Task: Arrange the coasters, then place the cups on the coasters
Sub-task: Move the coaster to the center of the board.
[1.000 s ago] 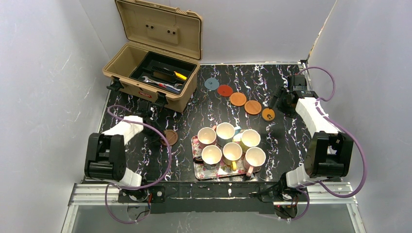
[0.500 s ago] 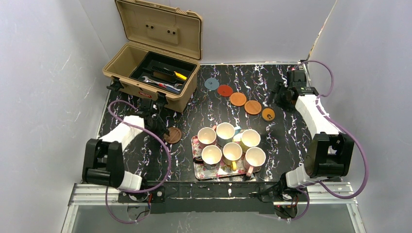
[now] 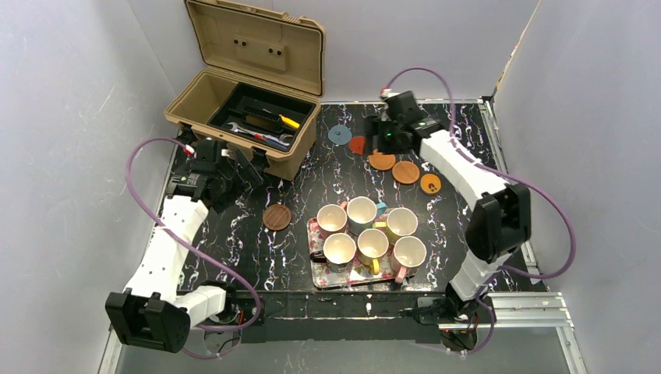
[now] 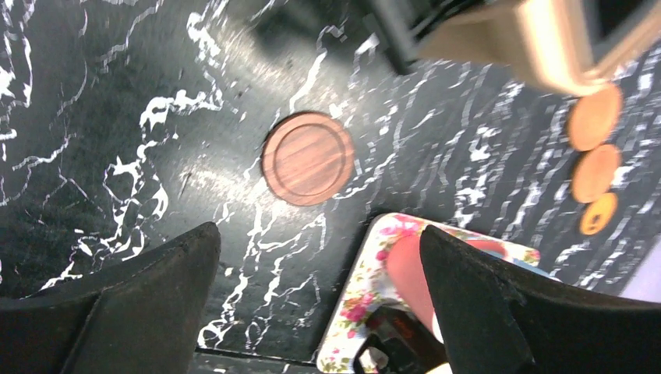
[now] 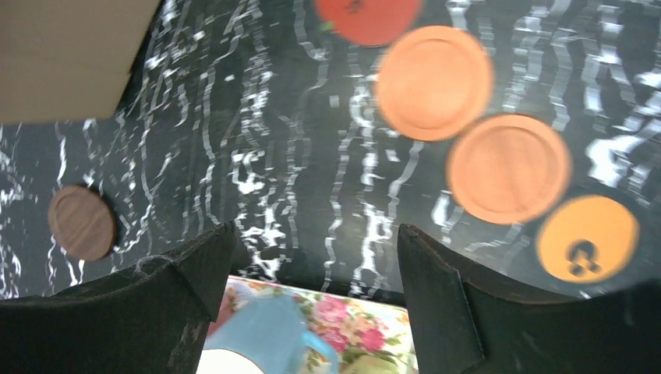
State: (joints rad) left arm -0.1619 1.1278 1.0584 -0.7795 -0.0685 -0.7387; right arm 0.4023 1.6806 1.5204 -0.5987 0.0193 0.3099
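Observation:
Five coasters run diagonally at the back: blue-grey (image 3: 339,134), red (image 3: 357,146), orange (image 3: 381,160), orange-brown (image 3: 405,172) and yellow-orange (image 3: 429,184). A dark brown coaster (image 3: 277,216) lies alone on the table, left of the tray. Several cups (image 3: 372,243) stand on the floral tray (image 3: 314,269). My left gripper (image 3: 243,173) hovers open and empty above the table near the toolbox, with the brown coaster (image 4: 307,158) ahead of its fingers. My right gripper (image 3: 372,134) hangs open and empty over the red coaster, partly hiding it.
An open tan toolbox (image 3: 242,117) with tools fills the back left corner. White walls enclose the table on three sides. In the right wrist view, a blue cup (image 5: 265,335) and the tray's rim (image 5: 358,331) lie below the open gripper (image 5: 314,231).
The left gripper opened, let go of the dark brown coaster and rose back toward the toolbox. The right arm swung from the far right edge leftward over the coaster row.

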